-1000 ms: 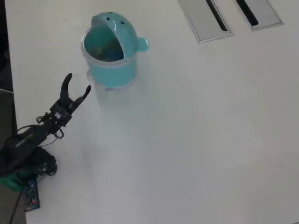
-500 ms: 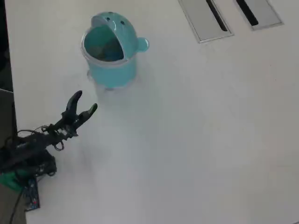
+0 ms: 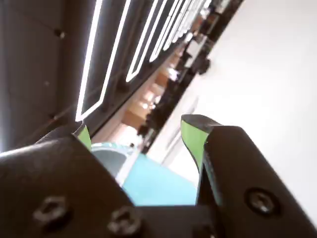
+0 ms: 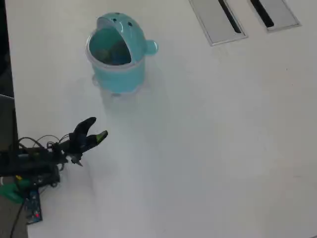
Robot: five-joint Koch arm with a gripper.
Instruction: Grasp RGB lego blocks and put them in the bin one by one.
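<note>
since the earlier overhead frames: the gripper (image 4: 97, 129) has drawn back and down from just beside the bin, now held lower above the table toward the left edge, well apart from the bin; the arm (image 4: 34, 157) has folded down nearly flat.

gripper: black, with green-lined fingertips (image 3: 190, 134); jaws spread with a clear gap between them and nothing held, seen in both the overhead and wrist views (image 3: 136, 130).

bin (image 4: 118, 59): light-blue, round, upright on the white table (image 4: 208, 139) at upper left of the overhead view; domed lid tipped back and open, small dark dots on it, a knob-like bump on its right side. in the wrist view the bin (image 3: 158, 183) shows between and beyond the jaws, partly hidden.

lego blocks: dim shapes lie inside the bin's open mouth in the overhead view; too blurred to tell colours or count.

other: two grey slotted panels (image 4: 218, 20) set in the table at top right; arm base with cables at lower left.
</note>
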